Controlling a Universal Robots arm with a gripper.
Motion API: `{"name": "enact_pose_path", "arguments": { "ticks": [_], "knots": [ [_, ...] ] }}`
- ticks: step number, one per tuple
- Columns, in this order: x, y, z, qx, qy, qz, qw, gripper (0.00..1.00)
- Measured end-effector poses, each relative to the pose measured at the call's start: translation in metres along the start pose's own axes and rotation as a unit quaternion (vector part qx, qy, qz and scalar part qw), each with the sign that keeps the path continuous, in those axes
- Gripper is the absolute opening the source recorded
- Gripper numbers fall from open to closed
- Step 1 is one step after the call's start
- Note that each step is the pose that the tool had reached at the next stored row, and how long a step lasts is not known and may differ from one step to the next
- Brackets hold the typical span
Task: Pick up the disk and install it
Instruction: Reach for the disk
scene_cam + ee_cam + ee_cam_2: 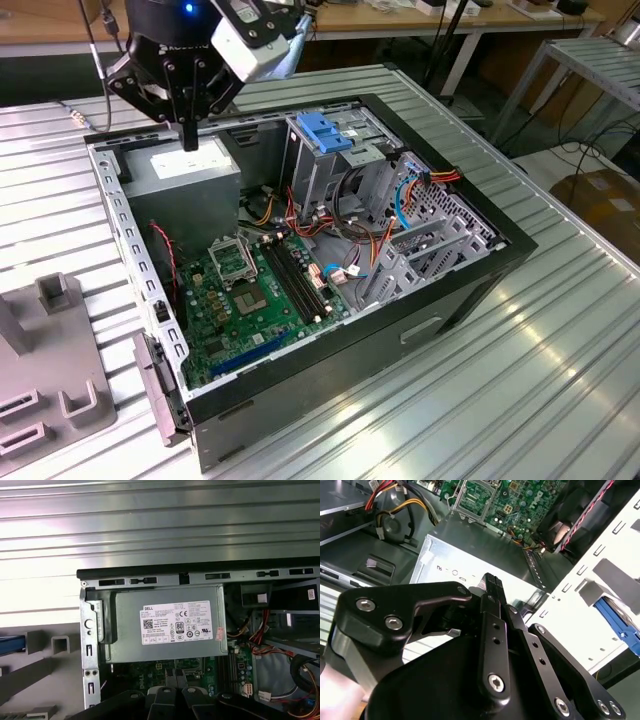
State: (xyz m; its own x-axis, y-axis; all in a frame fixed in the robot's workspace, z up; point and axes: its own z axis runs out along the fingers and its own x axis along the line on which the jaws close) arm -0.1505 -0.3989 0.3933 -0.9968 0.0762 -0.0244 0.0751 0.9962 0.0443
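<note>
The gripper [492,582], fingers seemingly pressed together and empty, hangs over the power supply [165,625] inside the open case [300,385], with the motherboard [250,295] beside it.

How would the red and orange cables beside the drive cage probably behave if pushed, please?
The cables would likely flex aside, being thin and loosely looped. They might snag, since they run past the perforated metal panel.

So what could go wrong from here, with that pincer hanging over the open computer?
The pincer hangs close above the grey power box; dropping further could strike it. Loose red and orange cables crowd the space beside the drive cage and might snag.
</note>
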Motion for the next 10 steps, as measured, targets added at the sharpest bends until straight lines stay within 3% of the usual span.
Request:
{"name": "enact_pose_path", "arguments": {
  "ticks": [10],
  "knots": [
    [0.0181,-0.0005,-0.0004,0.0,-0.0001,0.0,1.0,0.1]
  ]
}}
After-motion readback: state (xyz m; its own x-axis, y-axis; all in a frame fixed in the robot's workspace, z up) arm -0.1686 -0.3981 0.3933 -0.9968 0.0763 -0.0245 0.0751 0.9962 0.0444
